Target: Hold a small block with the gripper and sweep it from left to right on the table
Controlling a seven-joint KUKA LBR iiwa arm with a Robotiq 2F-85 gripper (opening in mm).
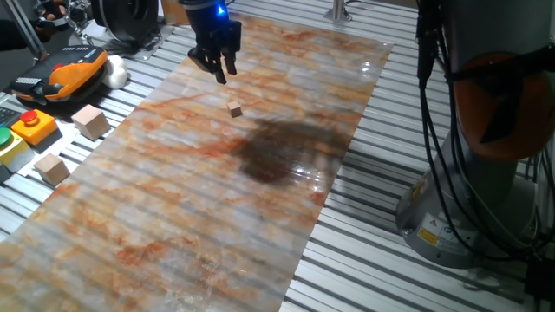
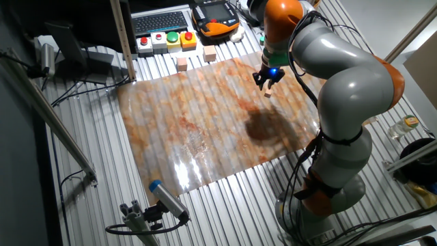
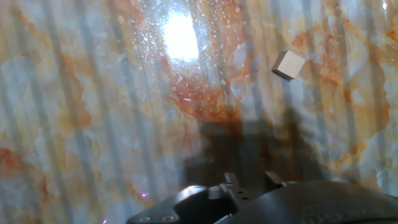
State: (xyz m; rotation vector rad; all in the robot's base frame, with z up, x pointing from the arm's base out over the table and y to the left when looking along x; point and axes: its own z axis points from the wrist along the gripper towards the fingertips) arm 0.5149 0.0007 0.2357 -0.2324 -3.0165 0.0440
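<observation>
The small block (image 1: 235, 108) is a tiny tan cube lying on the marbled orange and grey sheet of the table (image 1: 173, 217), towards its far end. My gripper (image 1: 226, 74) hangs above the sheet, a little beyond the block, and touches nothing. Its fingers point down with a narrow gap between them and hold nothing. From the other side, the block (image 2: 268, 95) sits just below the gripper (image 2: 268, 85). In the hand view the block (image 3: 289, 64) lies at the upper right, ahead of the gripper (image 3: 251, 179), whose dark body fills the bottom edge.
Two larger pale cubes (image 1: 90, 120) (image 1: 52, 168) rest on the metal slats left of the sheet. Button boxes (image 1: 33, 126) and an orange pendant (image 1: 74, 69) sit beside them. The arm's base (image 1: 468, 199) stands to the right. A dark shadow patch (image 1: 277, 152) marks mid-sheet.
</observation>
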